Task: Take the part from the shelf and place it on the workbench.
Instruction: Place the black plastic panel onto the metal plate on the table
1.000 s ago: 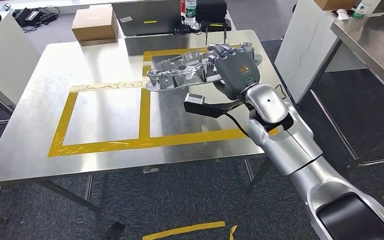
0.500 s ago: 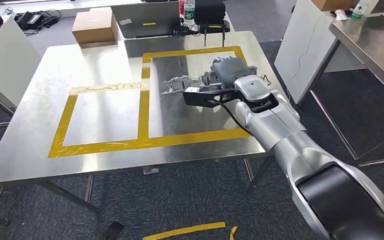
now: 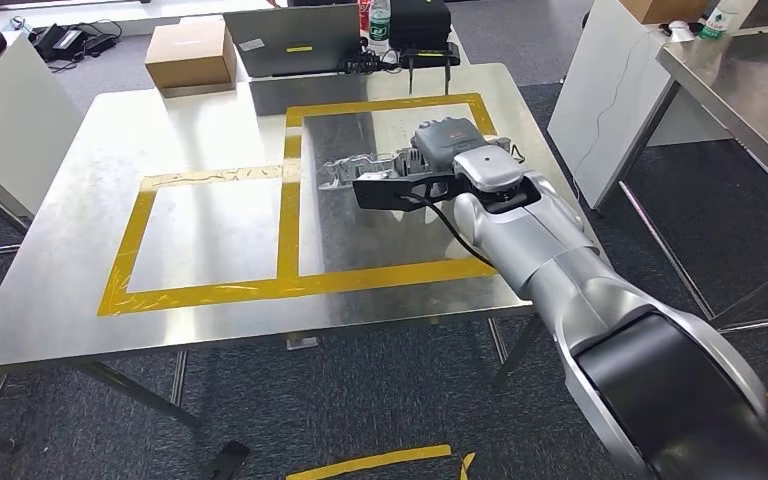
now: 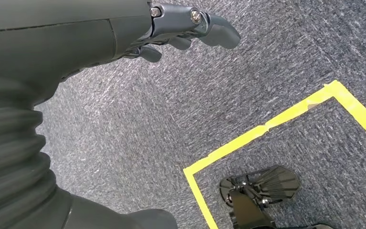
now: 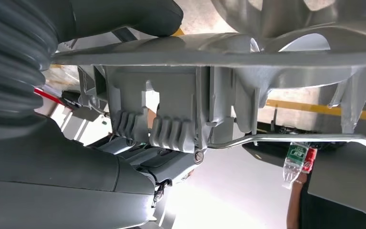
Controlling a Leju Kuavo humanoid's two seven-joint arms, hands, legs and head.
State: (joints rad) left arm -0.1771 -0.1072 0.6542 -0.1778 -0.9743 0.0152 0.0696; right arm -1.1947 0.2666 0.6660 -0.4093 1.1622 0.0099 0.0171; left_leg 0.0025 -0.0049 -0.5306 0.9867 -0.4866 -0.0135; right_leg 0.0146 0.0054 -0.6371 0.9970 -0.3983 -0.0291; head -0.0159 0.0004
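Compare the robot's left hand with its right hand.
The right hand grips the silver plastic part over the steel workbench; the left hand holds nothing, fingers apart. The right is raised forward; the left hangs above grey carpet. Both have dark fingers.

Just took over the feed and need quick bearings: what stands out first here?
The right robot hand holds the grey plastic part low over the steel workbench, inside the right-hand yellow-taped box. The silver right arm reaches in from the lower right. The left robot hand hangs with nothing in it over grey carpet.
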